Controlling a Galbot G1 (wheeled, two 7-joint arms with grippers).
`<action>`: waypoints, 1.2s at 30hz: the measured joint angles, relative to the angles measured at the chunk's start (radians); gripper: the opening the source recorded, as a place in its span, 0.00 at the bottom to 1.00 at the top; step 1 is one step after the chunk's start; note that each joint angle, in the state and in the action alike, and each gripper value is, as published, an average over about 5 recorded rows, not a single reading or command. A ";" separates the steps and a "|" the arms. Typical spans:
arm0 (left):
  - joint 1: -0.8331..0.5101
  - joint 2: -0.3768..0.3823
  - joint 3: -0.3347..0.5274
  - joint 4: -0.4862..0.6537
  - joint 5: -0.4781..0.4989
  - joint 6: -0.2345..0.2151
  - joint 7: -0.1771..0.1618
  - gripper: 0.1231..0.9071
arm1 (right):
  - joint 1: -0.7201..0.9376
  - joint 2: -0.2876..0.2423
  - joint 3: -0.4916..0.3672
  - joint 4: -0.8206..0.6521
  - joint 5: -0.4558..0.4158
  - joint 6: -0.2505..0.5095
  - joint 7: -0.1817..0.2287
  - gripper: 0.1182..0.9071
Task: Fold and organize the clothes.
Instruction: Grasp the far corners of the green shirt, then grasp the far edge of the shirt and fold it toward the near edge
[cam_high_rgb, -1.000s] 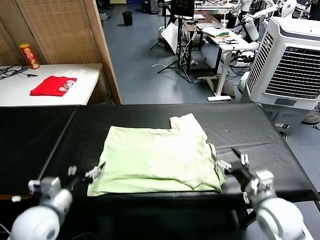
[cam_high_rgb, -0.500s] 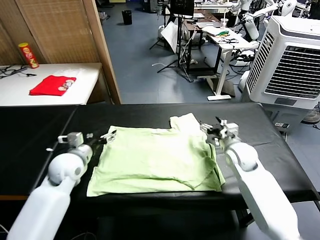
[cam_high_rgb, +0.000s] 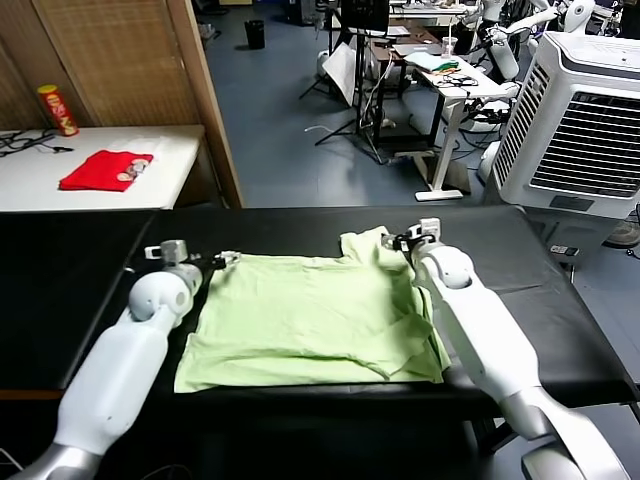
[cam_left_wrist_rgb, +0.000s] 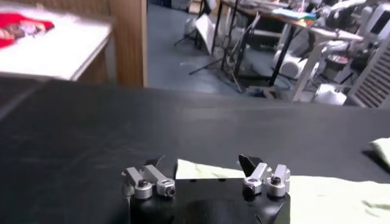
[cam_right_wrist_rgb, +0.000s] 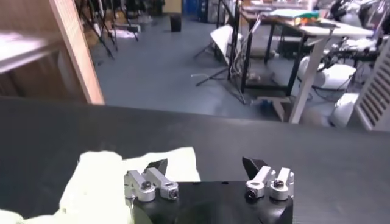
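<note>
The pale green T-shirt (cam_high_rgb: 310, 315) lies spread flat on the black table (cam_high_rgb: 500, 250), its sleeve toward the far right. Its printed patch is hidden. My left gripper (cam_high_rgb: 222, 260) is open at the shirt's far left corner. In the left wrist view the gripper (cam_left_wrist_rgb: 201, 163) stands with that corner (cam_left_wrist_rgb: 204, 171) between its spread fingers, empty. My right gripper (cam_high_rgb: 398, 240) is open at the far right sleeve. In the right wrist view the gripper (cam_right_wrist_rgb: 205, 165) has the sleeve edge (cam_right_wrist_rgb: 103, 176) by one finger, and holds nothing.
A red folded garment (cam_high_rgb: 105, 170) and a red can (cam_high_rgb: 58, 110) are on a white side table (cam_high_rgb: 170, 150) at the far left. A wooden partition (cam_high_rgb: 205, 90) stands behind it. A white air cooler (cam_high_rgb: 585, 125) stands at the right.
Both arms have swung from the table's front edge up to the shirt's far edge. The left gripper is now at the far left corner, the right at the sleeve. The shirt has not moved.
</note>
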 joint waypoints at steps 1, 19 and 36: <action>-0.004 -0.005 0.001 0.011 0.001 -0.001 0.002 0.86 | 0.000 0.004 0.002 -0.005 -0.002 0.000 -0.005 0.86; -0.024 -0.028 0.005 0.101 0.055 -0.027 0.037 0.01 | -0.040 0.044 0.072 0.004 -0.036 0.024 -0.022 0.06; 0.128 0.047 -0.089 -0.166 0.055 -0.036 0.021 0.01 | -0.280 -0.089 0.155 0.387 -0.018 0.061 -0.076 0.00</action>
